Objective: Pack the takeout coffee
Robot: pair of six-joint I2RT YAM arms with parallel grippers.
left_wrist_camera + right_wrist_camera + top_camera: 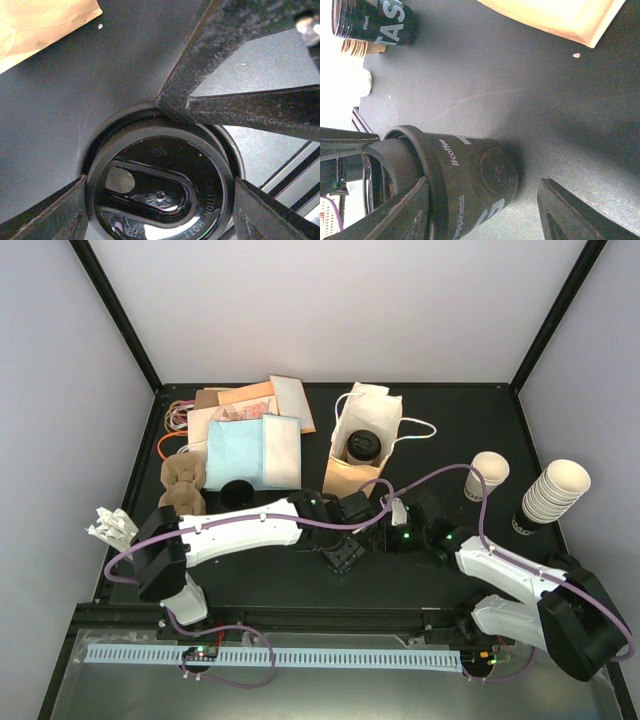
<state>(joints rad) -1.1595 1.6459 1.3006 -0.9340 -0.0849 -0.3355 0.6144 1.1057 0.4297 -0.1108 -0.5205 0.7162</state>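
Top external view: the table (262,578) is black, and both arms are seen meeting over its middle.
Paper bag (350,478): stood upright and open just behind the arms; a lidded cup (362,447) is seen inside it.
Takeout coffee (465,175): a dark paper cup with pale lettering, stood upright on the table just in front of the bag and hidden under the arms from above. It is judged light if empty and top-heavy if filled. The wall is thin and easily crushed, so a gentle hold at mid-body is advised.
Right hand (482,181): spread open astride the cup body, one finger well clear, nothing held.
Left hand (159,181): spread wide at either side of the lid; contact cannot be told.
Lid (160,150): glossy, slippery and only pressed on; lifting by it alone is judged risky.
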